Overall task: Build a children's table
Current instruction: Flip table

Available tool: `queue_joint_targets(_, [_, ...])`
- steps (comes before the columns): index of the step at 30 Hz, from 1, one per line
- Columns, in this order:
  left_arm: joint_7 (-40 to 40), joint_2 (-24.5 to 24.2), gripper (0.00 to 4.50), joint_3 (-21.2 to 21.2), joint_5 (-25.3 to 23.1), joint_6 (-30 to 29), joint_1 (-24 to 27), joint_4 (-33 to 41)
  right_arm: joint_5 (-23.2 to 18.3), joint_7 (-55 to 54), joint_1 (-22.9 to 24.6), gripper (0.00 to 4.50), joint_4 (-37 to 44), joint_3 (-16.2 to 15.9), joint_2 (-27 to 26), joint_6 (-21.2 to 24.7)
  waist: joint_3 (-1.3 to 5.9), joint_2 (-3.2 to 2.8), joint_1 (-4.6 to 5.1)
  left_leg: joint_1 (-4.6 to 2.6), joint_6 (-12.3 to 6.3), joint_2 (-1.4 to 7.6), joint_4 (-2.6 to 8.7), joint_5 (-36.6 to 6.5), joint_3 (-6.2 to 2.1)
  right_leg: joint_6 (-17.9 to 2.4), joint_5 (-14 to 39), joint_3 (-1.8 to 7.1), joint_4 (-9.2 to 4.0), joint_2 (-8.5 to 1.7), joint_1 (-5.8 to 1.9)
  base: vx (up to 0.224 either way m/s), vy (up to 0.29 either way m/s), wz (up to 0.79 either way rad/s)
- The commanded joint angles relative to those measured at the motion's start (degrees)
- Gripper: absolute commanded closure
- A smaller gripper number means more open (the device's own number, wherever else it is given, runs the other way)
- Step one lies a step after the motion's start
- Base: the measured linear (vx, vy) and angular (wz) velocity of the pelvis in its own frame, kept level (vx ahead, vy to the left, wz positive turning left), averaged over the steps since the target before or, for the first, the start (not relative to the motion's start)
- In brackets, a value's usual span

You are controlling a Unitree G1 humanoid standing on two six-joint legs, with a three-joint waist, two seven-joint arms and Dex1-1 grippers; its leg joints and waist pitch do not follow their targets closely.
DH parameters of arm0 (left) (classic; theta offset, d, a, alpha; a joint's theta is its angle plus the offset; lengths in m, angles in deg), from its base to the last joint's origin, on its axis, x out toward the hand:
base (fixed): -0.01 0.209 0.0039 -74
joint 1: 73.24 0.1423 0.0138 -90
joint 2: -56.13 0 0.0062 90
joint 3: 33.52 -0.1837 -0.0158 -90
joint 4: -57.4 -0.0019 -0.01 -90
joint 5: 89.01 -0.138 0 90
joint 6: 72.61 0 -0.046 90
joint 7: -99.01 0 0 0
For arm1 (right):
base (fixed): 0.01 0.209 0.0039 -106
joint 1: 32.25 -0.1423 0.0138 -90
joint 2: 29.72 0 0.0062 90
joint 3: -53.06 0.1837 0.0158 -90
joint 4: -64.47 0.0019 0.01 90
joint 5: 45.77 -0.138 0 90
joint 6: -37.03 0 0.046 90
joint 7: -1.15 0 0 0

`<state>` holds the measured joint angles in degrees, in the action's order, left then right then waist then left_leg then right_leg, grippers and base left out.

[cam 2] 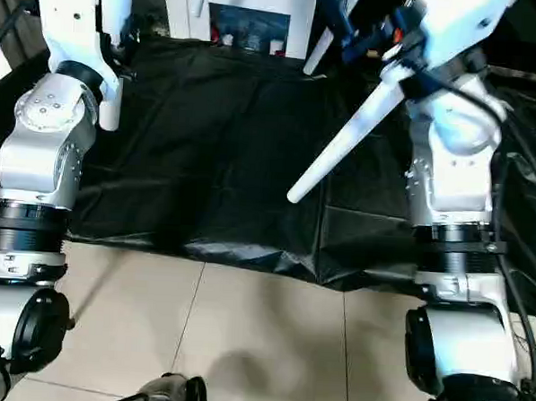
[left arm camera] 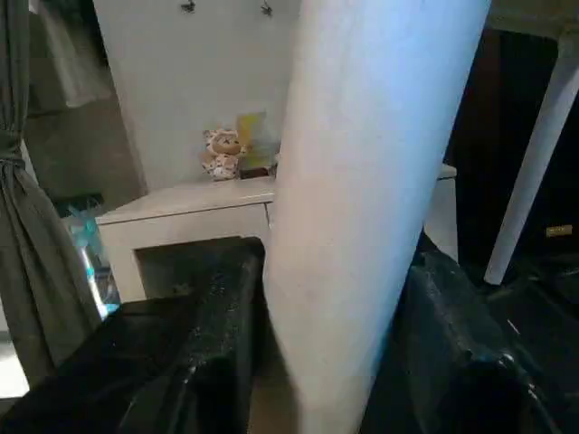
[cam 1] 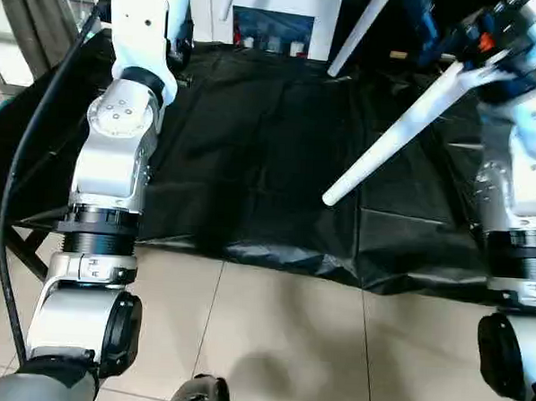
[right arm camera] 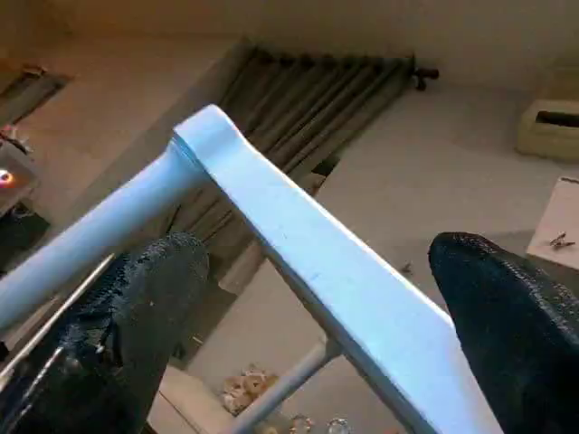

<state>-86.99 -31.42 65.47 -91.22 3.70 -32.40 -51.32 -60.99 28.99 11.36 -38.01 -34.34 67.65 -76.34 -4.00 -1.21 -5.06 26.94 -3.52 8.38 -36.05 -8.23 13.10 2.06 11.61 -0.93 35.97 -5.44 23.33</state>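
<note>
Table legs are what show here: one leg (cam 1: 393, 131) slants from the right gripper (right arm camera: 308, 298) down toward the black sheet (cam 1: 252, 164), its free end low and nearer the middle. That gripper's fingers (right arm camera: 136, 298) stand wide, apart from the flat white bar between them. The left gripper (left arm camera: 335, 316) is clamped on a second leg (left arm camera: 362, 181), held roughly upright. A third leg (cam 1: 358, 30) leans at the back.
</note>
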Motion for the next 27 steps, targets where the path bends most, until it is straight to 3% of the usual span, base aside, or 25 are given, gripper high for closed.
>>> queue_joint_targets(1, [-0.3, -0.2, 2.65, 0.2, 1.4, 0.8, -1.4, 1.3, 0.5, -3.3, 3.7, 0.0, -0.2, 0.0, -1.8, 3.1, 5.12, -0.34, 0.52, -5.61, 9.4, 4.43, 6.37, -30.3, -3.81, -7.7, 10.2, 0.72, -4.44, -2.87, 0.74, 0.0, 0.0, 0.0])
queue_joint_targets(3, [-0.2, -0.4, 2.65, 0.2, 1.4, 0.7, -1.2, 1.5, 0.2, -8.1, 8.4, 0.0, 0.6, 1.6, -5.6, 4.8, 5.31, -0.05, 0.57, -5.32, 8.59, 4.35, 6.21, -28.1, -3.76, -7.8, 8.8, 0.76, -4.34, -2.93, 0.4, 0.0, 0.0, 0.0])
queue_joint_targets(4, [-0.2, -0.5, 2.65, 0.2, 1.4, 0.8, -1.2, 1.5, -0.1, -9.8, 11.0, 0.0, 1.2, 2.1, -7.3, 5.5, 5.32, -0.03, 0.46, -5.18, 7.4, 4.29, 6.23, -26.7, -3.55, -7.9, 8.6, 0.82, -4.45, -2.96, 0.61, 0.0, 0.0, 0.0])
queue_joint_targets(6, [-0.2, -0.6, 2.65, 0.2, 1.4, 0.8, -1.1, 1.3, -1.4, -12.2, 15.1, 0.0, 2.4, 2.8, -9.9, 7.0, 5.52, -0.07, 0.41, -5.21, 6.83, 4.41, 6.2, -25.4, -3.66, -7.9, 8.6, 0.77, -4.36, -2.73, 0.49, 0.0, 0.0, 0.0])
queue_joint_targets(7, [-0.1, -0.6, 2.66, 0.2, 1.4, 0.9, -1.0, 1.1, -3.5, -14.3, 19.4, 0.0, 3.6, 3.3, -12.4, 8.9, 5.47, -0.26, 0.48, -5.3, 7.12, 4.45, 6.4, -26.0, -3.68, -7.8, 9.0, 0.69, -4.37, -2.61, 0.65, 0.0, 0.0, 0.0])
queue_joint_targets(8, [-0.1, -0.6, 2.66, 0.2, 1.4, 0.9, -1.0, 1.1, -3.5, -14.3, 19.4, 0.0, 3.6, 3.3, -12.4, 8.9, 5.46, -0.24, 0.5, -5.27, 7.24, 4.46, 6.46, -26.1, -3.7, -7.7, 8.9, 0.69, -4.33, -2.59, 0.67, 0.0, 0.0, 0.0])
queue_joint_targets(9, [-0.1, -0.5, 2.66, 0.1, 1.4, 0.8, -0.9, 1.0, -4.4, -14.7, 23.1, 0.0, 4.4, 2.9, -13.8, 9.6, 5.47, -0.34, 0.6, -5.23, 7.51, 4.49, 6.57, -26.4, -3.78, -7.4, 8.7, 0.64, -4.3, -2.6, 0.6, 0.0, 0.0, 0.0])
queue_joint_targets(12, [-0.1, -0.5, 2.66, -0.1, 1.4, 0.9, -0.9, 0.8, -4.5, -15.7, 25.6, 0.0, 5.4, 2.9, -14.9, 10.3, 5.44, -0.45, 0.7, -5.04, 8.03, 4.51, 6.76, -26.4, -3.93, -6.8, 8.4, 0.57, -4.2, -2.67, 0.44, 0.0, 0.0, 0.0])
queue_joint_targets(14, [-0.2, -0.4, 2.67, -0.3, 1.4, 0.9, -0.9, 0.6, -3.5, -18.1, 26.7, 0.0, 5.8, 4.1, -16.1, 10.8, 5.39, -0.19, 0.87, -5.02, 8.2, 4.37, 6.67, -26.7, -3.8, -6.6, 9.2, 0.67, -4.36, -2.76, 0.59, 0.0, 0.0, 0.0])
queue_joint_targets(21, [-0.3, -0.5, 2.68, -0.5, 1.5, 0.9, -0.7, 0.7, -1.1, -24.6, 24.8, 0.0, 4.5, 5.8, -16.9, 15.2, 5.37, -0.23, 0.8, -5.32, 7.97, 4.35, 6.69, -24.7, -3.62, -6.3, 8.2, 0.63, -4.36, -2.36, 0.76, 0.0, 0.0, 0.0])
queue_joint_targets(25, [-0.3, -0.6, 2.68, -0.6, 1.4, 0.8, -0.4, 1.0, -1.3, -24.5, 18.5, 0.0, -3.9, 5.5, -14.8, 21.3, 5.33, 0.13, 1.03, -5.51, 9.04, 4.17, 6.54, -25.9, -3.46, -6.2, 9.5, 0.64, -4.52, -2.55, 0.89, 0.0, 0.0, 0.0])
queue_joint_targets(27, [-0.3, -0.6, 2.68, -0.6, 1.4, 0.8, -0.3, 1.1, -1.8, -23.1, 16.7, 0.0, -6.2, 5.5, -14.4, 22.8, 5.31, -0.05, 1.13, -5.46, 9.2, 4.09, 6.45, -26.3, -3.53, -6.4, 10.5, 0.63, -4.52, -2.65, 0.76, 0.0, 0.0, 0.0])
